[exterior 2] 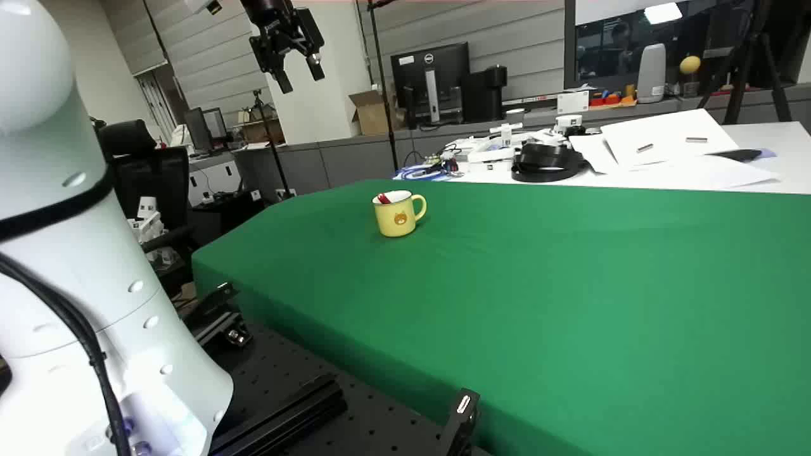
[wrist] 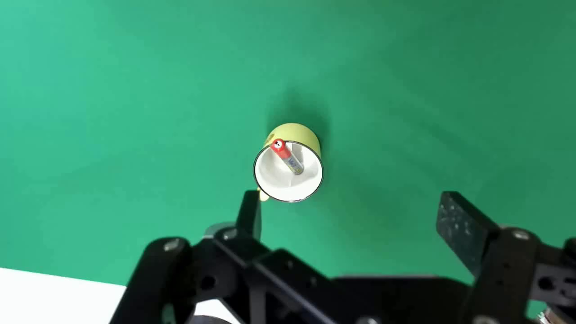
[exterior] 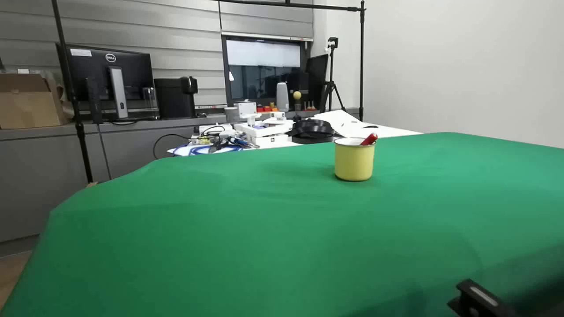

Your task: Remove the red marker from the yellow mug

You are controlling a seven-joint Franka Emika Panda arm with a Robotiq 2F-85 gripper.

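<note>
The yellow mug stands upright on the green table and shows in both exterior views [exterior: 354,164] [exterior 2: 391,221] and the wrist view [wrist: 299,132]. The red marker leans inside it, its red end at the rim, in both exterior views [exterior: 369,139] [exterior 2: 383,198]. In the wrist view the marker [wrist: 287,156] shows a red cap and a grey printed body. My gripper [exterior 2: 303,82] hangs high above the table, fingers pointing down. In the wrist view the gripper [wrist: 348,202] is wide open with nothing between its fingers. The mug lies ahead of the left finger, whose tip partly covers its handle.
The green-covered table [exterior 2: 570,285] has a dropped front edge. Black clamps [exterior 2: 459,421] [exterior: 482,299] stand at the robot-side edge. Behind is a white table [exterior: 396,131] with papers, cables and a black coil [exterior 2: 548,163]. A black pole [exterior 2: 380,69] stands behind the table.
</note>
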